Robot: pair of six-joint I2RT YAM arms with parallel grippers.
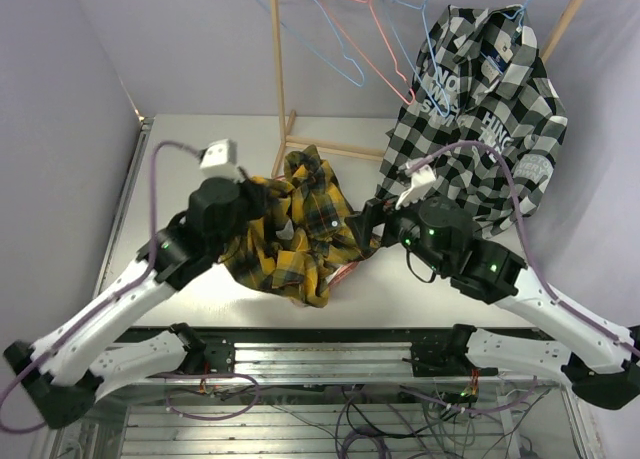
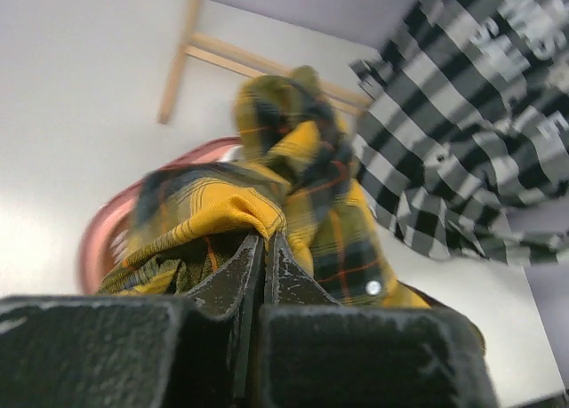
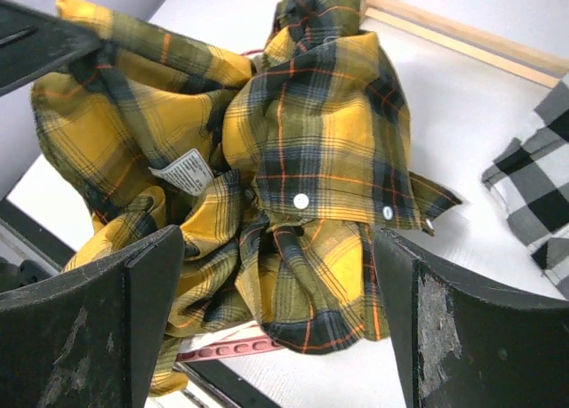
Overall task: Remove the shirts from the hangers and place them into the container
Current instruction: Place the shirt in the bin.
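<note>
The left claw (image 2: 264,248) is pinching shut on a fold of the yellow plaid shirt (image 1: 290,234) heaped over the pink container (image 2: 93,244), so the good move is lowering that cloth inside the rim, with the right claw (image 3: 280,239), jaws standing apart beside it, tucking stray edges in.

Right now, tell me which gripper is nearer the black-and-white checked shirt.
Right. The right gripper, open, sits beside the checked shirt; the left gripper is at the left edge of the yellow plaid shirt, shut on it.
</note>
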